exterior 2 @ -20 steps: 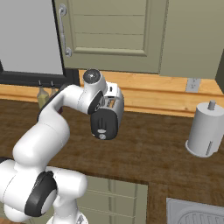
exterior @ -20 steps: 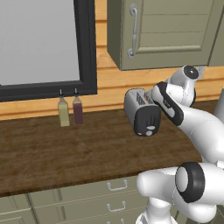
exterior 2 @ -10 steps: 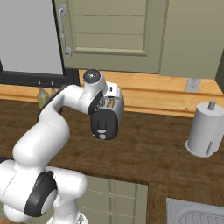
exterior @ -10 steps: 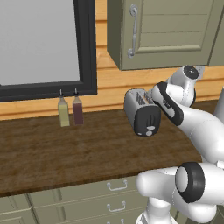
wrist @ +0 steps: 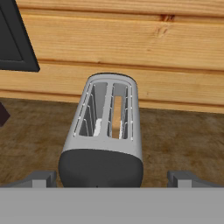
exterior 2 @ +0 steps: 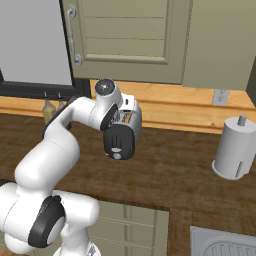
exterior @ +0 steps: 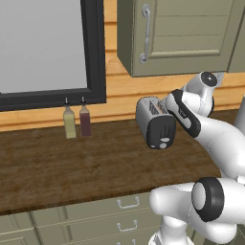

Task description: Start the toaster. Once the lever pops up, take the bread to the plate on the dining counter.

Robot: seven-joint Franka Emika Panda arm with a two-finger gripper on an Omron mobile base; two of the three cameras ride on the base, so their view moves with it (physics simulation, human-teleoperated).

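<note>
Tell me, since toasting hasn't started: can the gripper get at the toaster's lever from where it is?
Probably yes: the gripper hangs open just above the toaster's black end panel, nothing between.

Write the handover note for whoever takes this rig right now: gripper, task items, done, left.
Gripper: open, empty, fingers either side of the toaster's black end, above it.
Toaster: on the wooden counter by the wall; bread sits in one slot.
Lever: on the black end panel; whether it is pressed cannot be told.
Done: arm lined up over the toaster.
Left: push the lever, wait for the pop, carry the bread to the plate.
</note>
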